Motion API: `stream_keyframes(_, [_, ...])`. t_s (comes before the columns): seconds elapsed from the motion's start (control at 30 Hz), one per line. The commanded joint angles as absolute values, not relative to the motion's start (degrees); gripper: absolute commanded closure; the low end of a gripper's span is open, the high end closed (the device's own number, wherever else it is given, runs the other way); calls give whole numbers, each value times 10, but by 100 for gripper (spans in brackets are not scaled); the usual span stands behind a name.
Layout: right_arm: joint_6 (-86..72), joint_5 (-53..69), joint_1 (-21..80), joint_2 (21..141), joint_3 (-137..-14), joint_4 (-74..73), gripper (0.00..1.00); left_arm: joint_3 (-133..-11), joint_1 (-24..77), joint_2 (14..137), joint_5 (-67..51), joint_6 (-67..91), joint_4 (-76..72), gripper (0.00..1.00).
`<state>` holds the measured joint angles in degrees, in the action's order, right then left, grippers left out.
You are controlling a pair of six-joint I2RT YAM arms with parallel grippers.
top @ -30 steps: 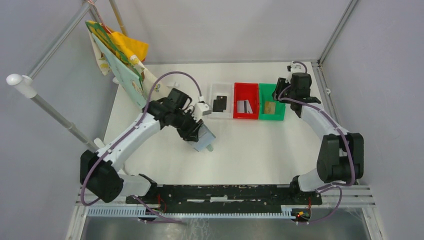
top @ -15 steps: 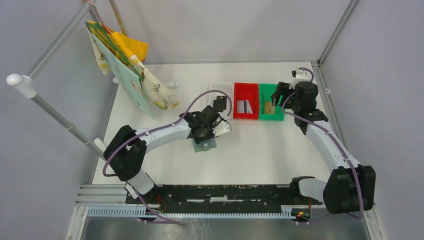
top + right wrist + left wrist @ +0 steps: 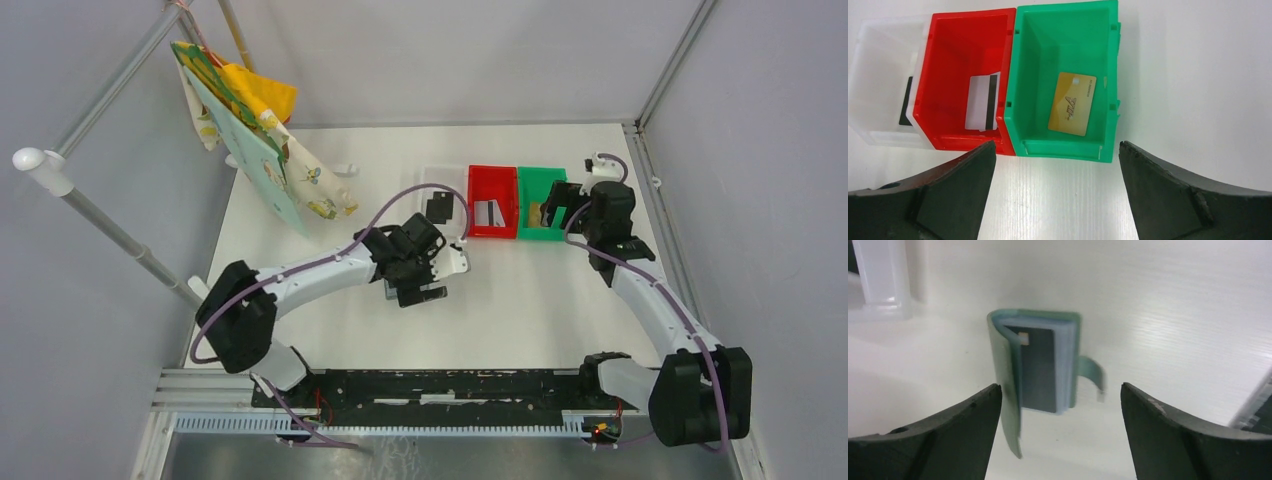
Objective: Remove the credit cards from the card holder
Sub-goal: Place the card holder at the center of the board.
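Step in hand looks like the wrap-up: at least four cards are out and binned.
- tan-gold flat card (image 3: pixel 1072 104) lies in the green plastic bin (image 3: pixel 1063 7), centre of the right wrist view
- silvery-white card with dark stripe (image 3: pixel 979 102) is in the red plastic bin (image 3: pixel 973 13), leaning on its near wall
- two black cards are in the translucent white bin (image 3: pixel 868 135), left end of the row

The grey-green folding card holder (image 3: pixel 1037 369) lies on the white bench (image 3: pixel 1173 315), mid-frame in the left wrist view, flap ajar and tab out to the right. The dark inner pocket shows; I can't tell if anything is left inside.

Left pincer (image 3: pixel 1058 389) is spread wide, straddling the holder without touching it. Right pincer (image 3: pixel 1057 145) is spread wide and empty, over the right edge of the green bin.

Next move, my guess: lift both arms clear without nudging the holder or bins.

Bench is matte white with faint ribbing. Room has grey walls and an aluminium frame, with a patterned cloth (image 3: pixel 240 110) hanging at upper left of the top view.
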<state>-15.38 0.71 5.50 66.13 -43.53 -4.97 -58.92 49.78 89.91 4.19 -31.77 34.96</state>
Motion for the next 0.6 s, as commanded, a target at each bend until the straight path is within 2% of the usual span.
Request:
stream_keyframes(0.0, [-153, -45, 55, 603, -378, 42, 2, -661, 429, 804, -279, -311, 444, 7])
stream_keyframes(0.1, [-148, -85, 55, 571, -329, 85, 2, -680, 345, 782, -370, -319, 461, 2])
stream_keyframes(0.27, [-171, -232, 55, 497, -216, 188, 2, -689, 229, 768, -338, -306, 437, 1])
stream_keyframes(0.43, [-174, -362, 55, 423, -63, 353, 2, -566, 144, 734, -311, -284, 302, 0])
stream_keyframes(0.57, [-166, -423, 55, 446, -41, 346, 2, -448, 95, 727, -284, -235, 124, 0])
